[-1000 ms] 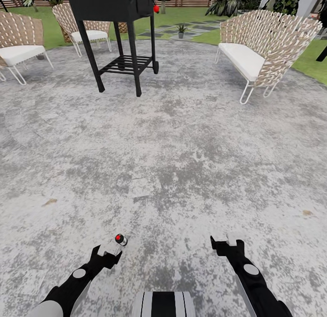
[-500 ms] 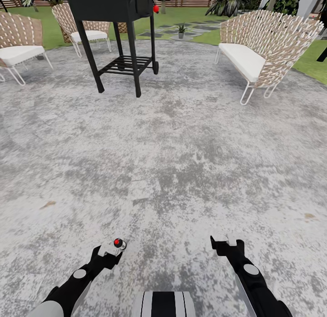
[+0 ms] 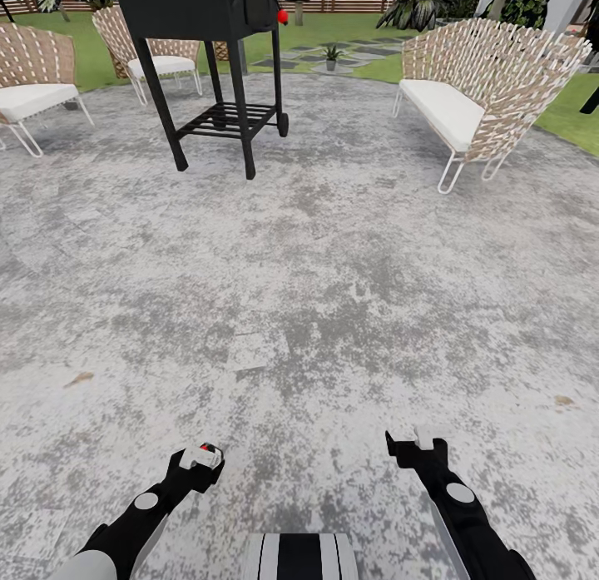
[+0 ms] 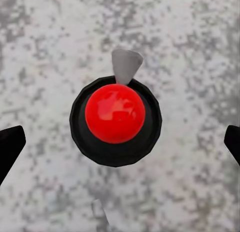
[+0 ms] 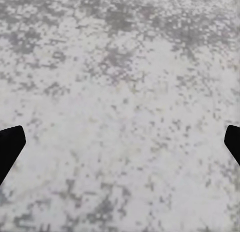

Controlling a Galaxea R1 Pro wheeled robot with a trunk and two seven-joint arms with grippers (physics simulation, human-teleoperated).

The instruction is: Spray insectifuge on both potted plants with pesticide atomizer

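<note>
At the left of the head view, the left gripper [image 3: 202, 458] hangs low over the patio [image 3: 333, 272] with a scrap of red and black showing at its tip. The left wrist view looks straight down on the pesticide atomizer [image 4: 115, 121]: a round dark body with a glossy red cap, standing upright on the stone between the two dark fingertips [image 4: 9, 148], which sit well apart at the edges, so the hand is released and not yet touching. A grey wedge beside the cap may be the nozzle, though it is hard to be sure.

I judge the bottle light, rigid and smooth (likely to topple if nudged), so the fingers should close across the dark body below the cap.

Further right, the right gripper [image 3: 409, 440] hovers over bare stone, fingers spread. One potted plant [image 3: 332, 55] stands far off by the lawn.
</note>
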